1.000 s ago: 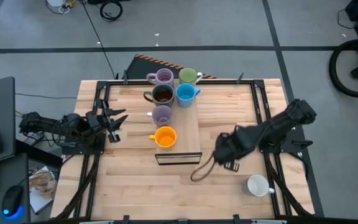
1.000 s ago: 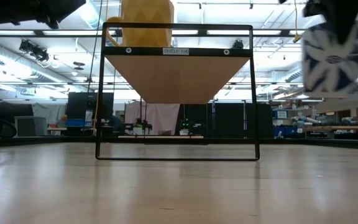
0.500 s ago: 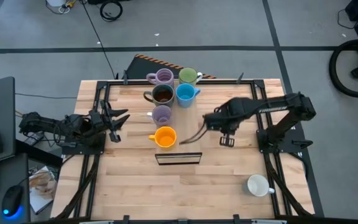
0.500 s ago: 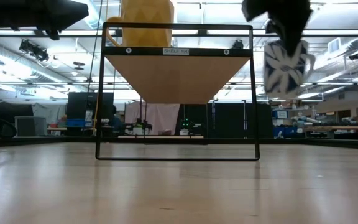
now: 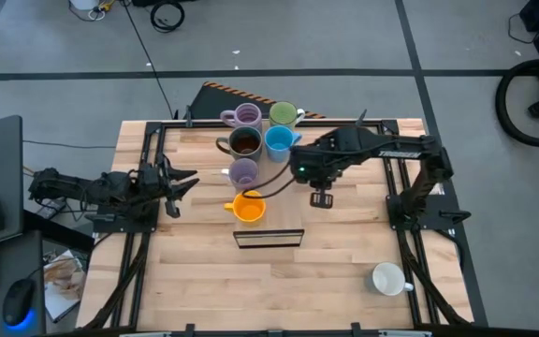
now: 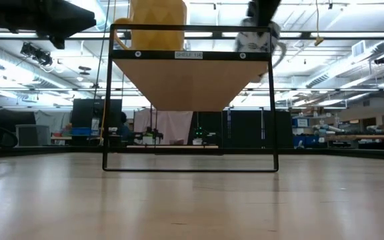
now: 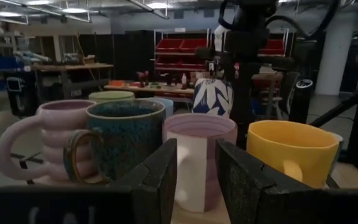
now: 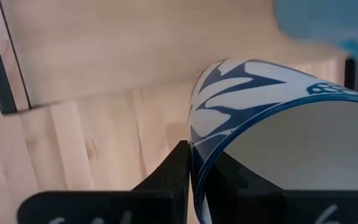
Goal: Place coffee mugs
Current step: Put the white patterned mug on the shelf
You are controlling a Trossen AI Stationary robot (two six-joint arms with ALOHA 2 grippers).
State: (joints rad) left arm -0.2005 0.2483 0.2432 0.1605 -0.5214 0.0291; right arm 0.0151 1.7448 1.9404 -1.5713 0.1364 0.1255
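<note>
step in hand — carrying a mug to the shelf

right gripper point(image 8: 190, 163) pinches the rim of the white-blue mug point(image 8: 272, 118), hanging beneath it just right of the shelf point(image 5: 279, 192); next — lower, then release beside the blue mug point(image 5: 278, 141).

- My two arms point(image 5: 382, 150) are dark and jointed, black cable looping beside.
- My fingers point(image 7: 160, 180) are flat, matt black, roughly textured slabs.
</note>
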